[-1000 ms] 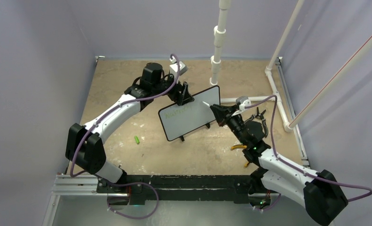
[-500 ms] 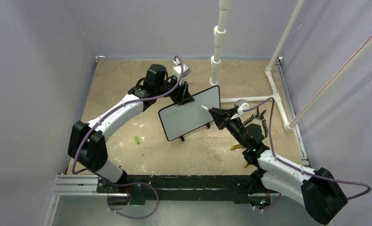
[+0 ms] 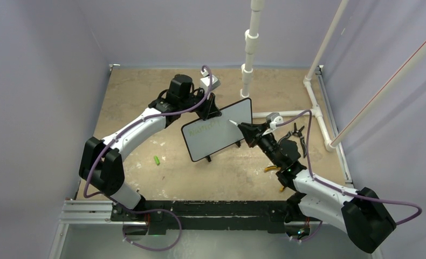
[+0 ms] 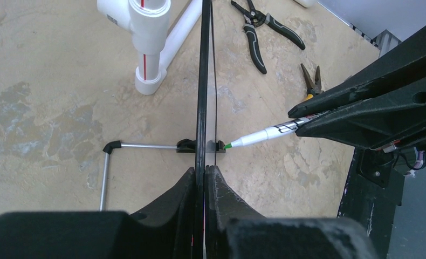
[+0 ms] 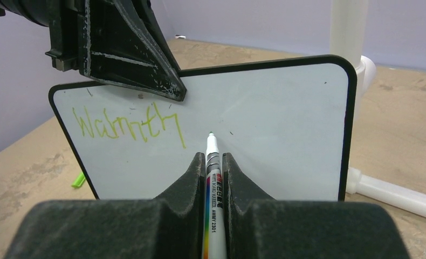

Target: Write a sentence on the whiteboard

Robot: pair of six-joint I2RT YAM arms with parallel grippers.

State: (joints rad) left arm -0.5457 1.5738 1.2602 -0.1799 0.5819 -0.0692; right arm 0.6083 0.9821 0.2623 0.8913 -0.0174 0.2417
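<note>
One whiteboard (image 3: 216,137) stands upright on its black feet near the middle of the bench (image 3: 141,102), its face turned toward the right arm. It is white with a thin black frame and rounded corners. It carries one line of green handwriting (image 5: 127,127) on its left half, a single word that reads roughly "Warmth"; the right half is bare.

Two tools are at work. The left tool (image 4: 204,171) is clenched on the board's far top edge, one finger on each side of the frame. The right tool (image 5: 211,157) grasps one white marker (image 5: 211,143), whose green tip points at the board's face just right of the writing — whether it touches cannot be told.

One small green cap (image 3: 157,160) lies on the bench to the left. Two pairs of pliers lie to the right: one black-handled (image 4: 259,29), one yellow-handled (image 4: 310,83).
</note>
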